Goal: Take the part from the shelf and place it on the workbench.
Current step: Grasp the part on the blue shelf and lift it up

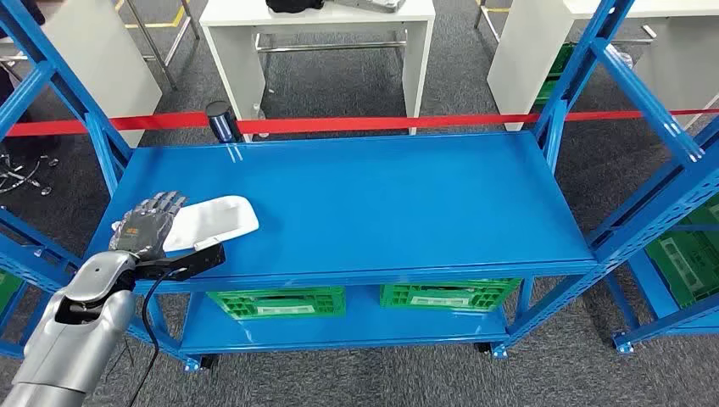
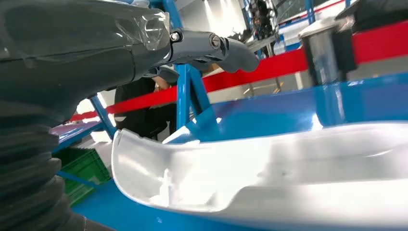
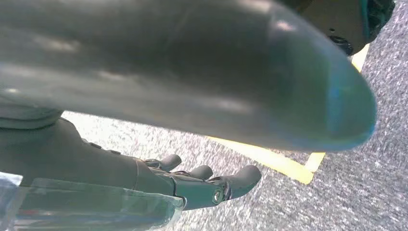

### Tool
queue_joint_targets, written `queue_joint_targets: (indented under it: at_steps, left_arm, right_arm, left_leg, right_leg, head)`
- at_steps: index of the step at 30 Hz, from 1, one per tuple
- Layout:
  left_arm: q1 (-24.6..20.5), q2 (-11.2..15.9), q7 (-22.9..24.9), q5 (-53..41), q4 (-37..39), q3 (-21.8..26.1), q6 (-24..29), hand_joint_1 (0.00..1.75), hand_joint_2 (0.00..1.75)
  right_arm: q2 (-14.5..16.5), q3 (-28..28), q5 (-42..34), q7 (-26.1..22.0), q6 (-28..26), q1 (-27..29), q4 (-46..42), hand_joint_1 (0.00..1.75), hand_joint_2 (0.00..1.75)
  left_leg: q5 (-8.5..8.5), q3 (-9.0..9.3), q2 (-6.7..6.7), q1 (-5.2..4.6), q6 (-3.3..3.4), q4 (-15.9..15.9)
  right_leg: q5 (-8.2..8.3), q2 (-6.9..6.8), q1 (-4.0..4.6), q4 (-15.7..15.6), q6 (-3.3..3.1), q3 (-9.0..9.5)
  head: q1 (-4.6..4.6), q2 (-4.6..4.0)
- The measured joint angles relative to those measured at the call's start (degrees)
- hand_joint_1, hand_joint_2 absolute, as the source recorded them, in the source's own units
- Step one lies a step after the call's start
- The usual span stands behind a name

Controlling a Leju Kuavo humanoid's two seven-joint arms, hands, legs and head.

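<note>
The white plastic part (image 1: 216, 219) lies flat on the blue shelf top (image 1: 381, 203), near its front left corner. My left hand (image 1: 148, 222) is at the part's left end, back of the hand up, fingers stretched over its edge. Seen from the left wrist, the part (image 2: 269, 168) is a shallow white shell close in front, and the thumb (image 2: 226, 48) stands off it with a gap between. My right hand (image 3: 192, 185) hangs over grey carpet with its fingers loosely curved and nothing in them.
A black cylinder post (image 1: 220, 121) stands at the shelf's back edge by a red tape (image 1: 381, 124). Green crates (image 1: 277, 302) sit on the lower shelf. Blue uprights (image 1: 102, 140) flank both sides. White tables (image 1: 318, 17) stand beyond the tape.
</note>
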Motion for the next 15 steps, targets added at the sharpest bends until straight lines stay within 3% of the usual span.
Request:
queue_joint_targets:
  at_steps: [4,5,7,8,9,10,12,14,15]
  left_arm:
    - [-0.38,-0.04,-0.05,0.02,0.7,-0.27,0.0,0.0,1.75]
    - [-0.57,-0.09,-0.08,0.05,0.98,-0.35,0.0,0.0,1.75]
    - [-0.83,-0.2,-0.14,0.1,1.72,-0.5,0.0,0.0,1.75]
    - [-0.84,-0.28,-0.19,0.16,2.15,-0.57,0.0,0.0,1.75]
    - [-0.84,-0.36,-0.24,0.21,2.56,-0.64,0.0,0.0,1.75]
    - [-0.86,-0.45,-0.28,0.26,2.91,-0.7,0.0,0.0,1.75]
    - [-0.99,-0.61,-0.34,0.3,3.45,-0.83,0.0,0.0,1.75]
    - [-1.23,-0.69,-0.4,0.3,3.84,-0.93,0.02,0.0,1.75]
    - [-1.37,-0.73,-0.45,0.32,4.08,-1.02,0.06,0.0,1.75]
  right_arm:
    - [-0.06,0.0,0.03,-0.11,-0.08,0.0,0.35,0.0,0.0]
    - [-0.16,0.0,0.05,-0.13,-0.15,-0.04,0.49,0.0,0.0]
    - [-0.39,0.0,0.08,-0.14,-0.36,-0.1,0.86,0.0,0.0]
    - [-0.47,0.0,0.09,-0.14,-0.49,-0.09,1.05,0.0,0.0]
    - [-0.54,-0.01,0.09,-0.14,-0.61,-0.08,1.25,0.0,0.0]
    - [-0.59,-0.01,0.09,-0.13,-0.72,-0.07,1.41,0.0,0.0]
    - [-0.79,-0.02,0.09,-0.13,-0.89,-0.12,1.63,0.0,0.0]
    - [-0.96,-0.03,0.09,-0.13,-0.99,-0.22,1.83,0.0,0.0]
    - [-1.0,-0.03,0.09,-0.12,-1.05,-0.26,1.95,0.0,0.0]
  left_leg:
    - [0.8,0.64,0.11,0.3,1.14,-1.1]
    - [1.07,0.86,0.16,0.42,1.45,-1.45]
    - [1.19,0.77,0.2,0.32,1.65,-1.49]
    - [1.19,0.72,0.21,0.29,1.65,-1.47]
    - [1.18,0.69,0.21,0.27,1.64,-1.42]
    - [1.15,0.68,0.19,0.28,1.6,-1.33]
    - [0.91,0.62,0.14,0.3,1.27,-0.87]
    - [0.48,0.33,0.07,0.04,0.68,-0.17]
    - [0.35,0.17,0.05,-0.06,0.43,0.09]
  right_leg:
    - [-0.81,-0.11,-0.07,1.38,0.59,-0.77]
    - [-2.03,-0.15,-0.09,3.84,0.51,-1.96]
    - [-5.3,-0.17,-0.17,11.79,0.26,-5.75]
    - [-6.4,-0.18,-0.2,15.27,0.36,-7.45]
    - [-6.66,-0.2,-0.23,16.85,0.67,-8.26]
    - [-5.95,-0.23,-0.29,15.95,1.16,-7.87]
    - [-2.89,-0.43,-0.52,8.19,2.14,-4.12]
    - [-0.79,-0.57,-0.52,1.88,1.94,-0.92]
    - [-0.5,-0.59,-0.43,0.84,1.49,-0.43]
  head:
    - [0.1,0.0]
    - [0.17,0.0]
    - [0.26,0.0]
    - [0.28,0.0]
    - [0.28,0.0]
    - [0.29,0.0]
    - [0.31,0.0]
    - [0.29,0.0]
    - [0.27,0.0]
